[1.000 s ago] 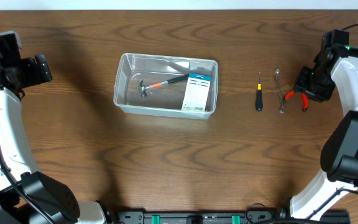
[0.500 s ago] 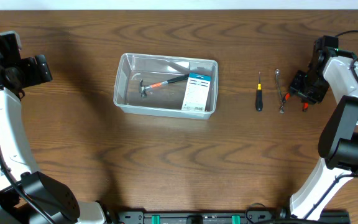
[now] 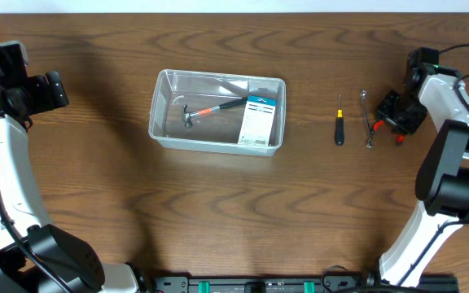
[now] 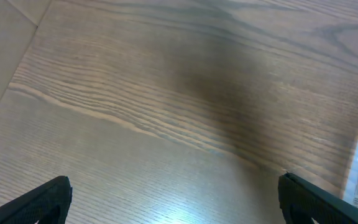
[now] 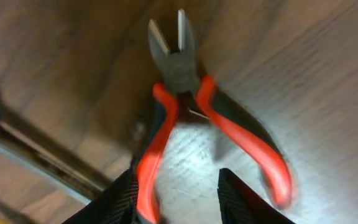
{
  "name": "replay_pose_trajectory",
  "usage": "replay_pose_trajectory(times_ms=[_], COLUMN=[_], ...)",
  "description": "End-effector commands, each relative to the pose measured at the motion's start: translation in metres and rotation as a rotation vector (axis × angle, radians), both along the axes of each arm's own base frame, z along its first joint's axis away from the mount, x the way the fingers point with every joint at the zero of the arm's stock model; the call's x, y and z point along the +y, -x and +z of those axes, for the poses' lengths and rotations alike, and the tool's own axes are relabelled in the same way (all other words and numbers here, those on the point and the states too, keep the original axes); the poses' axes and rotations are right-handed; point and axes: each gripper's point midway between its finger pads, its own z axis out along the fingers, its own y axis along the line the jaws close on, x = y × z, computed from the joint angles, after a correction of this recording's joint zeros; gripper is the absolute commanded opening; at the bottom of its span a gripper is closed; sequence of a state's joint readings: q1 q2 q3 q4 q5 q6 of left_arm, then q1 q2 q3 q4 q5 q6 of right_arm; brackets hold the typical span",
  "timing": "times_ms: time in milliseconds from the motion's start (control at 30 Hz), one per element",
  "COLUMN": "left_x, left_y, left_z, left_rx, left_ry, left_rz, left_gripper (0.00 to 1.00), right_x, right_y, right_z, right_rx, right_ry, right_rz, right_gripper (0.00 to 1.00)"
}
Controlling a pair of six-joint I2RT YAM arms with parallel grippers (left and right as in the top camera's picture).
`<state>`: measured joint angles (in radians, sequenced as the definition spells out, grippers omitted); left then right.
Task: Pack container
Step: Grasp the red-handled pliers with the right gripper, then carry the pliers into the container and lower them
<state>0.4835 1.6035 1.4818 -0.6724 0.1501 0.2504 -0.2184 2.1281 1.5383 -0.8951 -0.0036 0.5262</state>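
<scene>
- My right end effector (image 5: 176, 194) hangs over the pliers (image 5: 174, 70) with its fingers apart, clamped on nothing. Only one red handle lies between them, close to the finger at the lower left of the wrist view.
- Closing from here would, I judge, pinch a single handle, so the pliers could swivel, splay or slip out on the lift.
- The thin metal tool (image 3: 366, 119) lies just beside the pliers, and a skewed descent could nudge it or the screwdriver (image 3: 339, 124).
- The container (image 3: 218, 147) sits well apart, centre-left in the overhead view, holding a hammer (image 3: 210, 109) and a box (image 3: 259, 120). A loose grip may drop the pliers short on the surface (image 3: 234, 212).
- My left end effector (image 3: 53, 89) sits at far left, fingers wide apart and empty.
</scene>
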Motion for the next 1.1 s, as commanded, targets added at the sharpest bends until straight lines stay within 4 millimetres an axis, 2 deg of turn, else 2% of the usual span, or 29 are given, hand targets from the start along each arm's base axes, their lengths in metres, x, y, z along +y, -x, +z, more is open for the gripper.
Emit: replay_pose_trajectory(times_ms=[0,200,300,700,900,967,1067], left_x=[0.0024,0.0024,0.0024,0.0024,0.0024,0.0024,0.0024], left_y=[-0.0008,-0.0008,-0.0008,-0.0008,-0.0008,-0.0008,-0.0008], left_z=[-0.0003,-0.0003,-0.0003,-0.0003,-0.0003,-0.0003,-0.0003], left_rx=[0.0,0.0,0.0,0.0,0.0,0.0,0.0], left_ry=[0.003,0.003,0.003,0.003,0.003,0.003,0.003], left_rz=[0.009,0.009,0.009,0.009,0.009,0.009,0.009], left_gripper=[0.98,0.98,0.98,0.98,0.98,0.98,0.98], right_x=[0.0036,0.004,0.0038,0.0038,0.004,0.0046,0.0049], right_y=[0.0048,0.0055,0.0044,0.0046,0.0056,0.0083,0.0101], right_z=[-0.0164,-0.0206,-0.0206,-0.0206,-0.0204,-0.0192,-0.0112], right_rx=[0.046,0.054,0.049,0.05,0.055,0.065,0.063], right_ry=[0.01,0.008,0.009,0.009,0.01,0.01,0.012], right_rz=[-0.04,-0.039,-0.039,-0.038,-0.001,0.025,0.061], right_gripper=[0.41,0.4,0.36,0.07,0.08,0.01,0.01])
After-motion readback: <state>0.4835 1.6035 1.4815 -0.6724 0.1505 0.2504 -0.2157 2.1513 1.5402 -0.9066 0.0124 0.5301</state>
